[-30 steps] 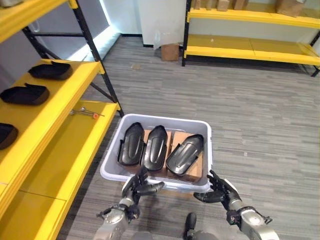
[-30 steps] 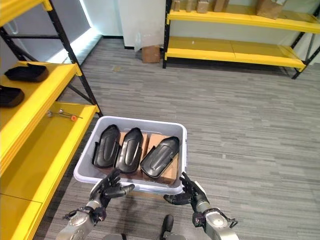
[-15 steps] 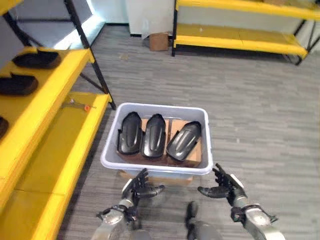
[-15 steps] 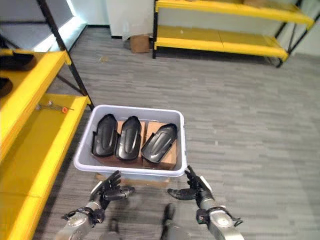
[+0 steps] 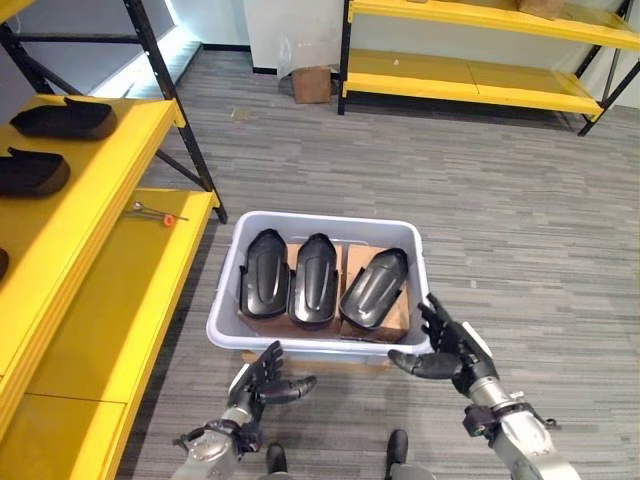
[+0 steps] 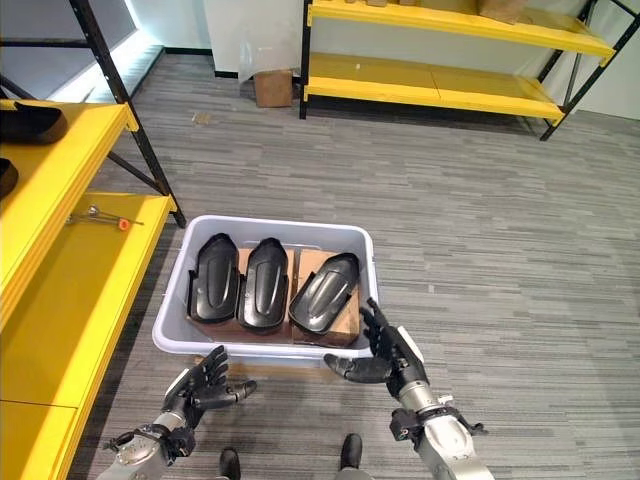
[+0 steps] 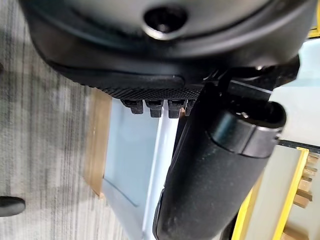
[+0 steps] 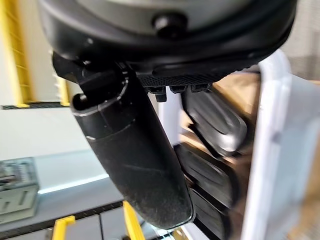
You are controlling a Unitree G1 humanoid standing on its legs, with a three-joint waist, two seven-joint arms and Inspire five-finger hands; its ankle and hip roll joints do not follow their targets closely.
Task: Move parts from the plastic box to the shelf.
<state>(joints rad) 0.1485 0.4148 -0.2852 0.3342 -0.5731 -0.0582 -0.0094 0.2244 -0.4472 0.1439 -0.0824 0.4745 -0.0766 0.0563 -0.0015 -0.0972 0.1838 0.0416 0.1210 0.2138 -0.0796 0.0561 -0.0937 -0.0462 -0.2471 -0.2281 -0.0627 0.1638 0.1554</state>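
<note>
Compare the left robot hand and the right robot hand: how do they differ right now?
The right robot hand is raised beside the plastic box, at its near right corner by the rim; the left robot hand hangs lower, below the box's near wall. The right robot hand sits close to the rightmost black part; the left robot hand is farther from any part. Both are open with spread fingers and hold nothing.

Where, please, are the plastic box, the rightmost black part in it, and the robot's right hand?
plastic box [image 5: 318, 349]: left eye view, on its near rim.
rightmost black part [image 5: 374, 288]: left eye view, middle of its shell.
right hand [image 5: 452, 352]: left eye view, on the palm.
</note>
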